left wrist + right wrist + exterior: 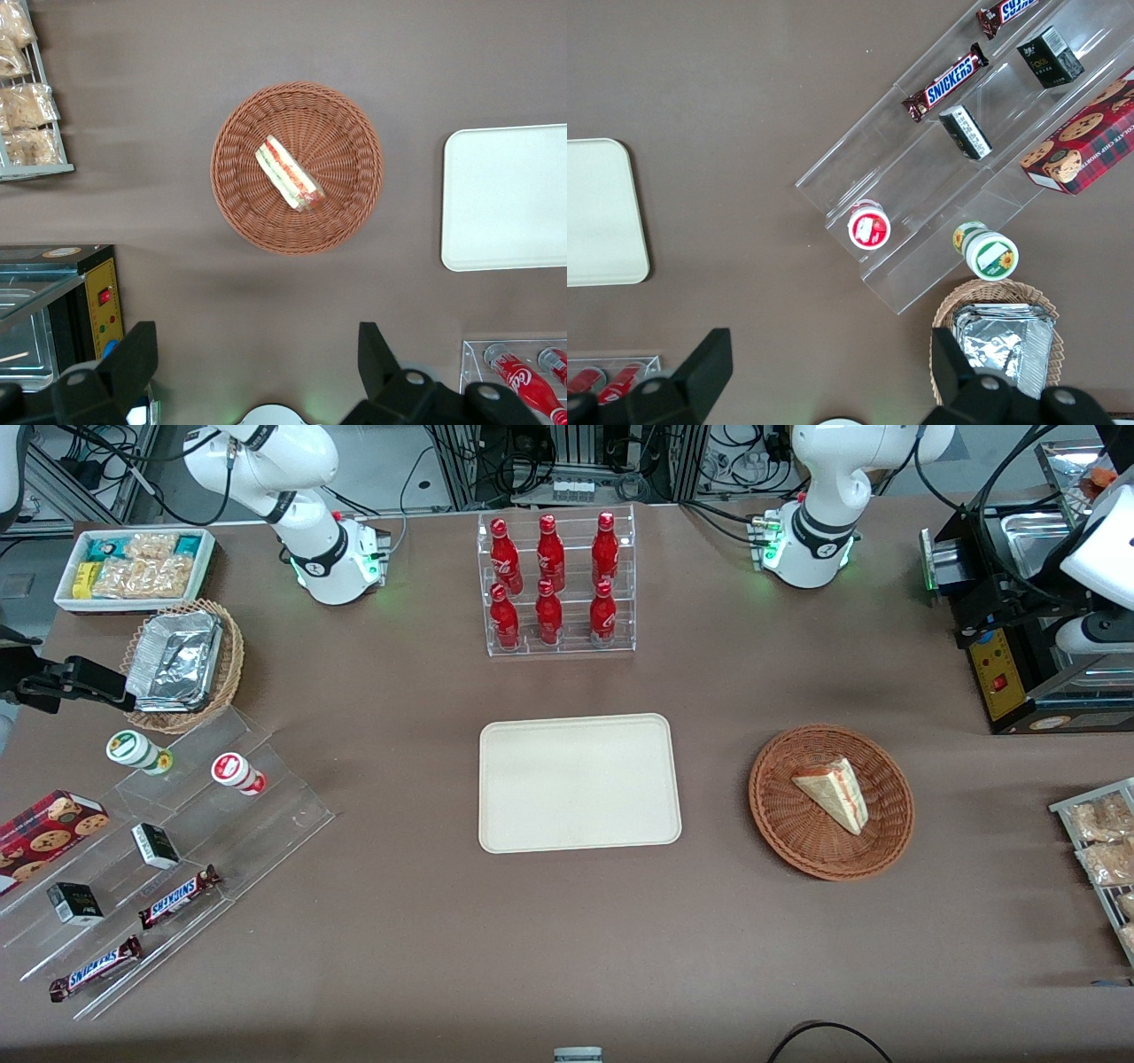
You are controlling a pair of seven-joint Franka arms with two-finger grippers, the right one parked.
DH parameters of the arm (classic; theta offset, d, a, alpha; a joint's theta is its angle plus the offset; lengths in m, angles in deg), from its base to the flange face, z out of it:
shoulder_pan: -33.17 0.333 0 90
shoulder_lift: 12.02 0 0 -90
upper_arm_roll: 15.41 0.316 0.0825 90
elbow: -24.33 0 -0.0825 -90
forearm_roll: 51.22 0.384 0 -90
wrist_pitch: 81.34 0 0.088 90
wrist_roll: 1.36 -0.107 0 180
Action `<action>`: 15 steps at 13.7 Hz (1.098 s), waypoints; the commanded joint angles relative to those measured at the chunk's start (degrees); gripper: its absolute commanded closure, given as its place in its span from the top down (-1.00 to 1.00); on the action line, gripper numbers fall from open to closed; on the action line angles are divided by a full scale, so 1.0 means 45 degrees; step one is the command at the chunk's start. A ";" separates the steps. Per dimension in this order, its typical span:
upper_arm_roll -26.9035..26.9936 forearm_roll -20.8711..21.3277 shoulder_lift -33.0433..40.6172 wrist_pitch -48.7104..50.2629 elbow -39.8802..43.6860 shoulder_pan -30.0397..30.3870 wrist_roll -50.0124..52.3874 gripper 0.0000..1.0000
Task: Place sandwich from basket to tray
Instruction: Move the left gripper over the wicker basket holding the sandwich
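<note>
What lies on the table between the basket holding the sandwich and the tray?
Nothing: the front view shows only bare brown tabletop between the basket, with the sandwich in it, and the tray.

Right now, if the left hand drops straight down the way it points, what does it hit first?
Probably bare table, just short of the basket holding the sandwich. The hand is open and high; depth is unclear.

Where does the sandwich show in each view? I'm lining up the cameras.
Front view: sandwich lies in the basket, beside the tray.
Left wrist view: sandwich in the basket, ahead of the open gripper.
Right wrist view: not in it.
Shared landmark: the tray.
</note>
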 commanded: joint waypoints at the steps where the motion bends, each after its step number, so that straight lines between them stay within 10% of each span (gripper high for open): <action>1: 0.0201 -0.0068 0.0168 -0.0059 -0.0118 -0.0142 -0.0202 1.00; 10: 0.0182 -0.0204 0.0382 -0.5480 -0.5109 -0.0122 0.0887 1.00; 15: -0.0013 -0.0165 0.0441 -1.0964 -0.9074 -0.0200 0.5860 1.00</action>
